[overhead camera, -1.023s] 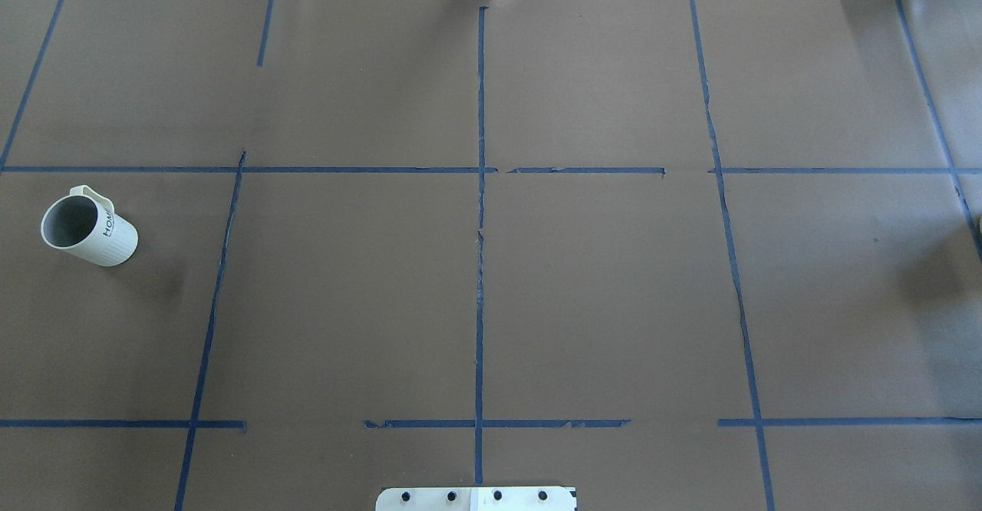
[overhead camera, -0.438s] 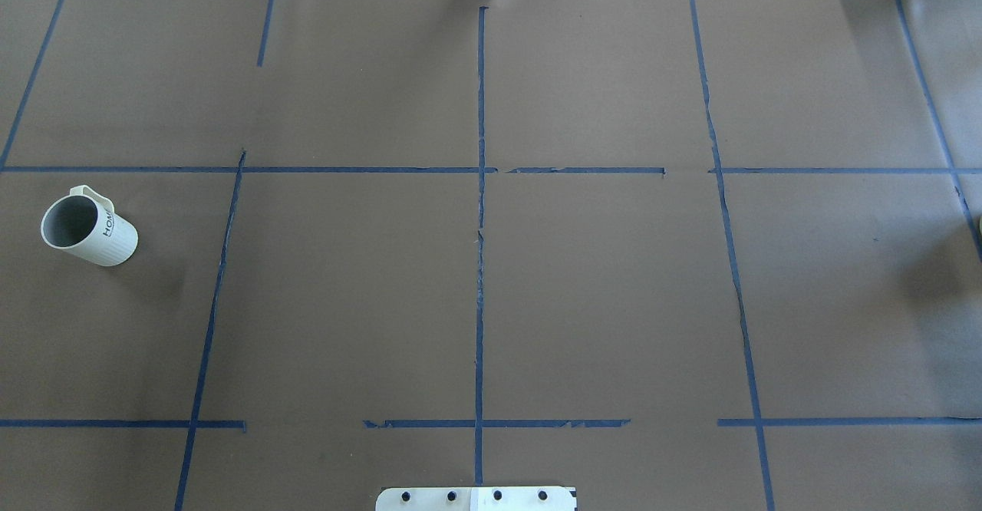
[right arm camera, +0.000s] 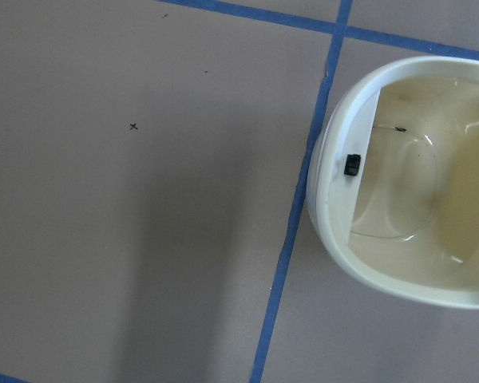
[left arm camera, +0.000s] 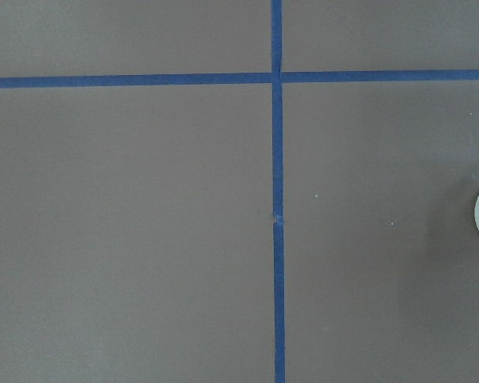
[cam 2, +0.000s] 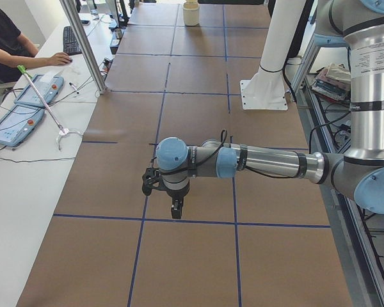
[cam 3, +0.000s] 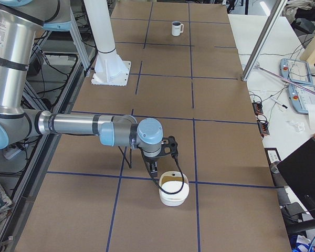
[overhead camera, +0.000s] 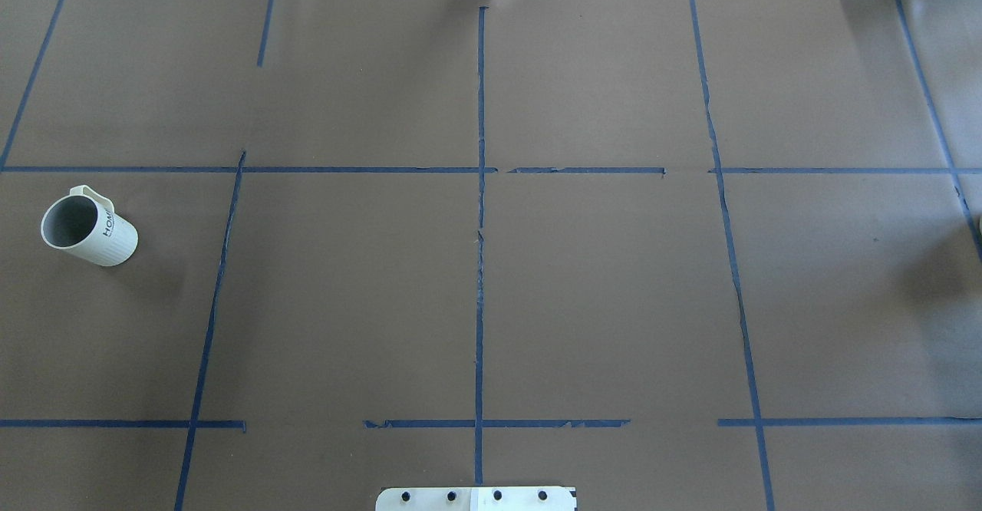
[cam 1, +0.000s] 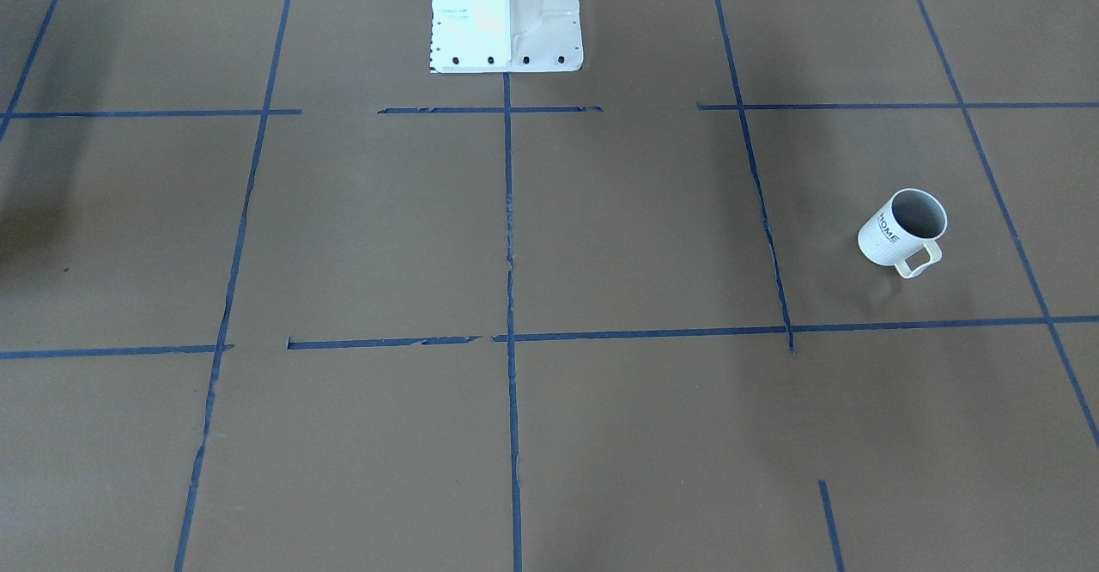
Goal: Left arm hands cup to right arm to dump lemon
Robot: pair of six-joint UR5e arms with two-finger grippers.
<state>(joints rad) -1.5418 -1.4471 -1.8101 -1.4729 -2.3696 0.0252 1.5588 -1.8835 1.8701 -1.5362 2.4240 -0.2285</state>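
Observation:
The cup point(overhead camera: 88, 227) stands upright on the brown table at the far left of the overhead view, handle towards the far side, "HOME" on its side. It also shows in the front view point(cam 1: 901, 228) and, small and far, in the right side view point(cam 3: 176, 28). Its grey inside shows no lemon; the lemon is hidden or out of view. My left gripper point(cam 2: 176, 211) hangs well above the table and shows only in the left side view. My right gripper point(cam 3: 153, 168) shows only in the right side view. I cannot tell whether either is open or shut.
A cream bowl point(cam 3: 173, 191) sits on the table just beside the right gripper and looks empty in the right wrist view point(right arm camera: 407, 183). The white robot base point(cam 1: 506, 14) is at the table's middle edge. An operator point(cam 2: 3, 38) sits at a side desk.

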